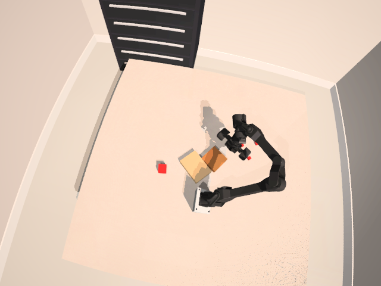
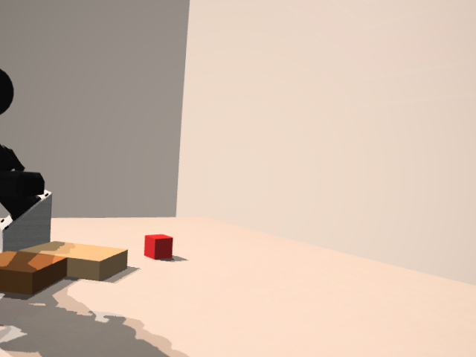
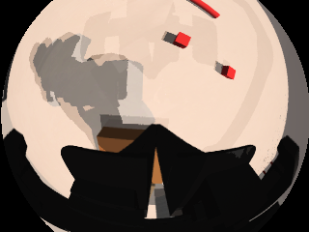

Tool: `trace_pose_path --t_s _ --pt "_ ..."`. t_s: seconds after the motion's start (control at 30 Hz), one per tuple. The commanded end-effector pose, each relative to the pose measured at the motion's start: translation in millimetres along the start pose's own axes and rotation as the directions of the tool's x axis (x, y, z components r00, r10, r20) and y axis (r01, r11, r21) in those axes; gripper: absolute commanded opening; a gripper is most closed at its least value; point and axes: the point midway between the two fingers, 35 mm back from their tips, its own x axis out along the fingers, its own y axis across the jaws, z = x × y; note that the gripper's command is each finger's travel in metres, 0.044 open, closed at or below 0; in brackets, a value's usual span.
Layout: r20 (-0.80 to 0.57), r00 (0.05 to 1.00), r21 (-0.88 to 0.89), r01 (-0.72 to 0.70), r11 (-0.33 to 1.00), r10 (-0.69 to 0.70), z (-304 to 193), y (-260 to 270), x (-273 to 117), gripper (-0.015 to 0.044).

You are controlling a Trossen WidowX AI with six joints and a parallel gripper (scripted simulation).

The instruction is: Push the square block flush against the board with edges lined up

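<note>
The orange square block (image 1: 214,159) (image 2: 23,261) (image 3: 112,144) lies flat, with one side along a long side of the light tan board (image 1: 192,162) (image 2: 90,251). No gap shows between them in the exterior view. In the top view their lower corners lie close together, with the block's corner perhaps slightly past the board's; I cannot tell if they are exactly even. My gripper (image 1: 233,145) (image 3: 154,128) is shut and empty, to the upper right of the block in the top view. It hides part of the block in the wrist view. Its exact height is unclear.
A red cube (image 1: 162,168) (image 2: 158,246) stands left of the board. Small red pieces (image 1: 249,158) (image 3: 182,40) lie beyond the gripper, with a red bar (image 3: 205,7) in the wrist view. The arm's white base (image 1: 202,209) is just below the board.
</note>
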Motion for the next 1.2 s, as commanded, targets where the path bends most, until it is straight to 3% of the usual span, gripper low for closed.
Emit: trace_pose_path --t_s 0.0,0.07,0.23,1.17 --pt "0.001 1.000 0.019 -0.005 1.000 0.005 -8 -12 0 0.0000" --pt "0.001 1.000 0.019 -0.006 1.000 0.006 -8 -12 3 0.0000" --pt "0.004 1.000 0.020 -0.003 1.000 0.003 -8 -13 54 0.0000" --pt "0.002 1.000 0.019 -0.005 1.000 0.005 -23 -10 54 0.0000"
